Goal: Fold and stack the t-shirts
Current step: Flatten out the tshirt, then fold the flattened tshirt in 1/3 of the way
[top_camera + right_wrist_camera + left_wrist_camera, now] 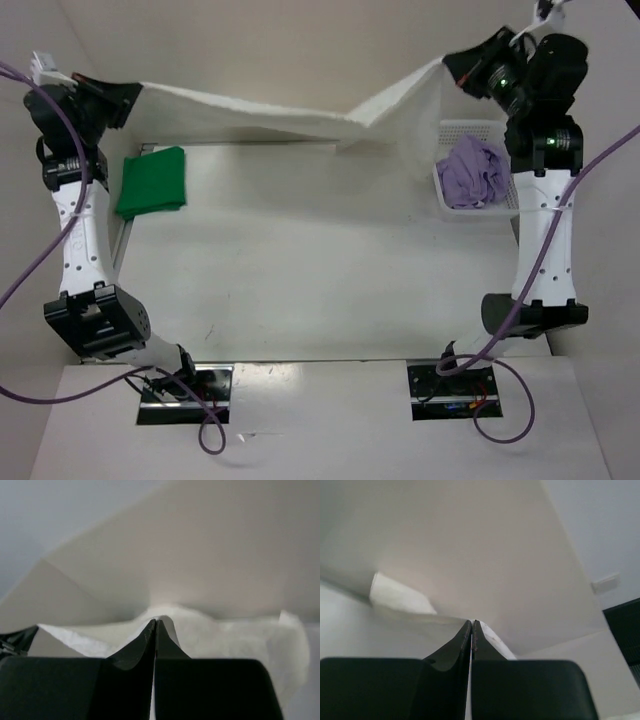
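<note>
white t-shirt (270, 112) stretched in air over far edge of worktop (320, 270), left tool (471, 626) clenched on one end, right tool (155, 624) clenched on the other, green t-shirt (152, 182) folded at left, lavender t-shirt (478, 172) bunched in basket (447, 207)

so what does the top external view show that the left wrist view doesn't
Only the top external view: the folded green t-shirt on the table, the lavender t-shirt in the white basket, and the right claw shut on one end of the white t-shirt. Only the left wrist view: the left claw close up, jaws pressed together on a cloth edge. Both: the left claw gripping the white t-shirt.
</note>
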### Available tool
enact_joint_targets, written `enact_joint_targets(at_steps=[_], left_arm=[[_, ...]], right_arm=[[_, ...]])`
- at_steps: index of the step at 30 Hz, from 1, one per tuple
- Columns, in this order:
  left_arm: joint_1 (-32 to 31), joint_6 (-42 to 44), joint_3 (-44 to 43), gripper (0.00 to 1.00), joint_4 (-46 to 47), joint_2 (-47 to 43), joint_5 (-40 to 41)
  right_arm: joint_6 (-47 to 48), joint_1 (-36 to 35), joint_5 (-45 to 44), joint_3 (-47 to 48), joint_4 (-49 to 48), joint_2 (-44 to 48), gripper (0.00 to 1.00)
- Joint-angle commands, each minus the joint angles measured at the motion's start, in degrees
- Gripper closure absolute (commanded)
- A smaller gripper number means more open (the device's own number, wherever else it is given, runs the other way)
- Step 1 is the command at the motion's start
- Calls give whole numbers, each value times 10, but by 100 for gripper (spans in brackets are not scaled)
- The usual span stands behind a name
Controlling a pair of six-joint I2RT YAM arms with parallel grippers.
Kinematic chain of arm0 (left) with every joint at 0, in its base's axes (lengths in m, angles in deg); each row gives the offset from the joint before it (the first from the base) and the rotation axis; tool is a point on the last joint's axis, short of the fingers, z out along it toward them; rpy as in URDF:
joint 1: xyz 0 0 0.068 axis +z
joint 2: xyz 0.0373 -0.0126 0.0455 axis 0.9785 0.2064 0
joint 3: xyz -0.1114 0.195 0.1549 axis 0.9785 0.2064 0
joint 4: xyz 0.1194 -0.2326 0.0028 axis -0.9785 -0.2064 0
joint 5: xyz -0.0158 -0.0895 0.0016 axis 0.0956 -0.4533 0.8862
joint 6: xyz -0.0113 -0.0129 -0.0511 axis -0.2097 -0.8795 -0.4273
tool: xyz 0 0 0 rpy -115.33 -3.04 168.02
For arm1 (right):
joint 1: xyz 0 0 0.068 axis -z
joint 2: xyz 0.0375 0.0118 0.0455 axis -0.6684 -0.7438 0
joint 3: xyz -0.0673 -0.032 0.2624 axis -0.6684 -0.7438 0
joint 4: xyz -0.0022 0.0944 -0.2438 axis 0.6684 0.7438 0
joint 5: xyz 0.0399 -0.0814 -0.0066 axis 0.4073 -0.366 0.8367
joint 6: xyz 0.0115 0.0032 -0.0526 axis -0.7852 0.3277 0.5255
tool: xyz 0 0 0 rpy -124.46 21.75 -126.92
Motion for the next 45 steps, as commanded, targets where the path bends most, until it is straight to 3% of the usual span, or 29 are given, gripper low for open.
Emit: enact_joint_targets(at_steps=[1,2,4,5,7,10,15,19,22,24,29,39,45], left_arm=[[3,30,149,100,29,-60,-5],[3,36,190,100,35,-74,-5],[3,44,265,100,42,-108,-14],[3,49,338,100,50,-118,-21],[3,54,400,100,40,-155,-27],[3,82,487,100,2,-184,-12],[16,145,572,100,-93,-260,16],[23,162,623,100,-166,-319,53],[29,163,630,100,-221,-335,64],[29,163,621,100,-235,-335,76],[34,141,616,100,-194,-309,54],[34,120,569,100,-75,-129,85],[27,104,537,100,-49,-62,74]], right_arm=[[35,-3,2,-215,4,69,100],[43,-3,-8,-321,4,90,100],[48,-8,-8,-429,4,123,100],[49,-13,-3,-534,4,158,100],[43,-13,-3,-666,9,215,100],[31,-13,-3,-769,48,257,100],[9,-13,-2,-844,113,303,100],[-2,-21,23,-852,179,334,100],[-33,-71,9,-880,223,374,100],[-61,-80,1,-874,234,429,100],[-56,-75,-68,-819,234,414,100],[-25,-36,-106,-724,26,177,100],[-9,-31,-144,-596,0,32,100]])
